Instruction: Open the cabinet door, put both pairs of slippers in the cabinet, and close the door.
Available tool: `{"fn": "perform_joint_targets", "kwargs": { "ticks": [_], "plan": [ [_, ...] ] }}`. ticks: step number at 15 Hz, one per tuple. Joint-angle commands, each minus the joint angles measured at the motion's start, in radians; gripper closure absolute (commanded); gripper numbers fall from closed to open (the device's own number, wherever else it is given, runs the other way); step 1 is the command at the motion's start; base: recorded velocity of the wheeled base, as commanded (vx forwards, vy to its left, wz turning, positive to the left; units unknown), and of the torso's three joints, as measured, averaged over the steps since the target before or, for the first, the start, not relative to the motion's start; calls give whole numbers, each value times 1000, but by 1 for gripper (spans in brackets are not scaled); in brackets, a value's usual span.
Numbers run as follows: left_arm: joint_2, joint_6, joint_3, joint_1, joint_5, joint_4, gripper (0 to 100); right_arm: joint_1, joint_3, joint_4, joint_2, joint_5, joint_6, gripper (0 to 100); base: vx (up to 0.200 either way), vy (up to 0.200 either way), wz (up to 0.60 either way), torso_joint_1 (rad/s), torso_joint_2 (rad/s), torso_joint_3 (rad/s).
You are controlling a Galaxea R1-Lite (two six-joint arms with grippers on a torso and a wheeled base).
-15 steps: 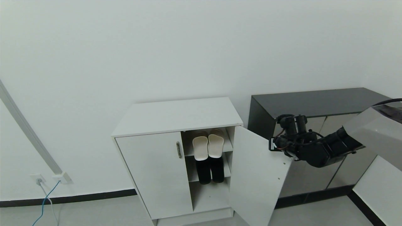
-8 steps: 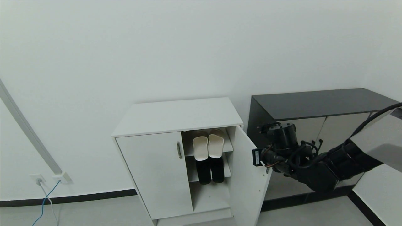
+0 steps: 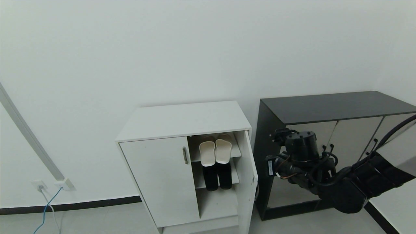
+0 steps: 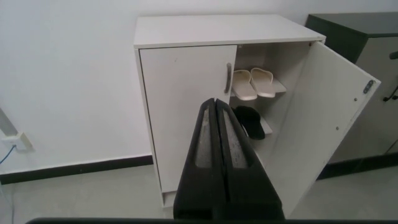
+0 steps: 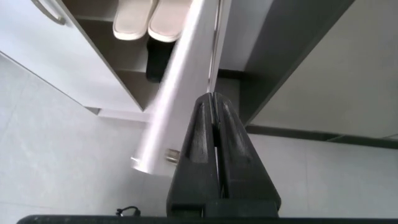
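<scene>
**Closing push on the right door: press flat, follow the arc**

My right gripper (image 5: 214,102) has its fingers pressed together with nothing between them. Its tip is right at the outer face of the open door (image 5: 180,81), though I cannot tell whether it actually touches. In the head view that arm sits at the door's 3 o'clock, between it and the black sideboard (image 3: 325,104). My left gripper (image 4: 216,109) is also closed and empty, hanging well back from the cabinet (image 3: 182,120).

I judge the step in hand to be the closing push. I want to press near the free edge rather than the hinge and follow the arc round toward 9 o'clock. I should ease off before the panel meets the frame, so it seats without bouncing back.

The door is a tall panel with its long axis vertical, hinged on the cabinet's right side. It stands roughly square to the front, free edge pointing out toward me at 6 o'clock.

At its 9 o'clock the white slippers (image 3: 215,151) lie on the upper shelf, with the black slippers (image 3: 217,177) on the shelf below. Each pair lies side by side, long axis running front to back, with the rounded ends overhanging the shelf lip, so they could catch the door
</scene>
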Motion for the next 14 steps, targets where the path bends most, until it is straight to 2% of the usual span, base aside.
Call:
{"fn": "perform_joint_targets", "kwargs": {
  "ticks": [1,3,8,14],
  "plan": [
    [2,-2,0,0,0,0,100,5,7,-7,-6,-1,1,100,0,0,0,0,0,0],
    [0,0,0,0,0,0,100,5,7,-15,-2,-1,1,100,0,0,0,0,0,0],
    [2,0,0,0,0,0,100,8,7,-15,-2,1,-2,100,0,0,600,2,0,0],
    [2,-2,0,0,0,0,100,8,14,-20,0,1,-2,100,0,0,0,0,0,0]
  ]
}}
